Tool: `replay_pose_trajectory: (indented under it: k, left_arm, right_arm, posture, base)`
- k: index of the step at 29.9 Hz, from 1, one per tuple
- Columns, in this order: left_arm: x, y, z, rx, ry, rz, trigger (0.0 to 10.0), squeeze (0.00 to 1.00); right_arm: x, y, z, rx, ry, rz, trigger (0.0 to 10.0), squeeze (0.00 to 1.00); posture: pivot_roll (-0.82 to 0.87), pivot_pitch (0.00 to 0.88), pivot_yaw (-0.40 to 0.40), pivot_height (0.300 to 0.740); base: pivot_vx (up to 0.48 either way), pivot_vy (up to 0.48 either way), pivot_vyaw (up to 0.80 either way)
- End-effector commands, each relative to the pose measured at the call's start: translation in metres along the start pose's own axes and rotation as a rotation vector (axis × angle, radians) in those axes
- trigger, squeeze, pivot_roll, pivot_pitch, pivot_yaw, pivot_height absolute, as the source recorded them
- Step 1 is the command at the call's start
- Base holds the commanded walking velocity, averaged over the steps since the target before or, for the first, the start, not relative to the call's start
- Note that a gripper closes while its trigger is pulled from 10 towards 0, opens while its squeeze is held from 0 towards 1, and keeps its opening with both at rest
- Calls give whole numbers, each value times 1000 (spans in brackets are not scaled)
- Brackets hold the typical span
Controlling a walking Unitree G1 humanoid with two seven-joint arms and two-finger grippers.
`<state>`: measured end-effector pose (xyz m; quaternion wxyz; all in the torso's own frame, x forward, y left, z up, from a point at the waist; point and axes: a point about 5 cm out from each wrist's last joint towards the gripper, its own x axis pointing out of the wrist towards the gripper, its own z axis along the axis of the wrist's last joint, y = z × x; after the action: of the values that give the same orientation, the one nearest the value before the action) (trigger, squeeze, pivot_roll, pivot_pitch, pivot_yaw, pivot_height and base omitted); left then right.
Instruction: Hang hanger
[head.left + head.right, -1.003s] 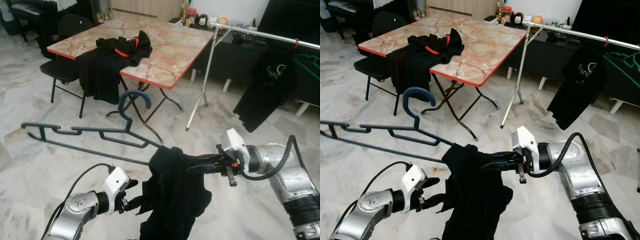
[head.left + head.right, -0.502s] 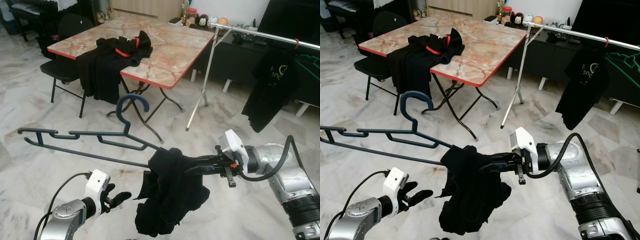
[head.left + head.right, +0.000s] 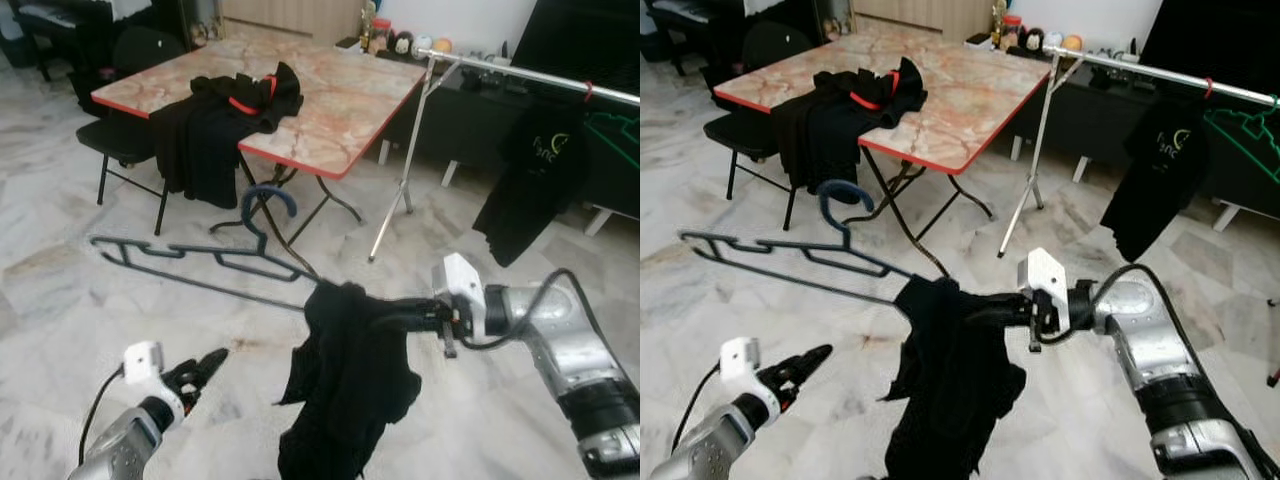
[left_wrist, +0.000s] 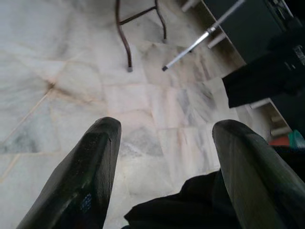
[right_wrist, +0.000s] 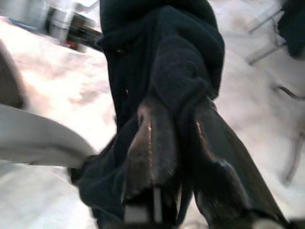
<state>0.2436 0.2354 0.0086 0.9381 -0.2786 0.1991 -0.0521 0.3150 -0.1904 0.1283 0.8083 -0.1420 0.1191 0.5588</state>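
Note:
A dark blue-grey hanger hangs level in the air over the floor, hook upward. A black garment is bunched over its right end and droops down. My right gripper reaches in from the right and is shut on that cloth-covered end; in the right wrist view its fingers pinch black cloth. My left gripper is low at the left, open, apart from the garment. In the left wrist view the left gripper has bare floor between its fingers.
A silver clothes rail stands at the back right with a black T-shirt and a green hanger on it. A marble-top folding table holds black clothes. A black chair stands beside it.
My left gripper has come off the garment and drawn back to the left. The hanger with the garment has shifted a little to the right in my right gripper.

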Motion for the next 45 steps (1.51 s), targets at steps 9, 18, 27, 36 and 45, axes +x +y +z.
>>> replay_pose_trajectory:
  k: [9,18,27,36,45]
  left_arm:
    - [3,2,-5,-101,-16,17,10000,0]
    - [2,5,-7,-167,-10,-12,10000,0]
    - [-4,-4,-23,-166,99,-165,10000,0]
    - [6,-7,-35,-227,181,-141,10000,0]
    - [2,0,-39,-315,163,-110,10000,0]
  right_arm:
    - [-20,-6,5,13,-59,24,10000,0]
    - [-45,-4,8,40,-93,152,10000,0]
    - [-51,-6,8,45,-82,161,10000,0]
    - [-37,3,23,6,-145,252,10000,0]
    - [-28,12,23,9,-167,275,10000,0]
  posture:
    - [-16,0,-25,740]
    - [-18,0,-25,740]
    - [-14,0,-32,740]
    - [-20,0,-34,740]
    - [-19,0,-23,740]
  base:
    - [0,0,0]
    - [0,0,0]
    - [0,0,0]
    - [0,0,0]
    - [0,0,0]
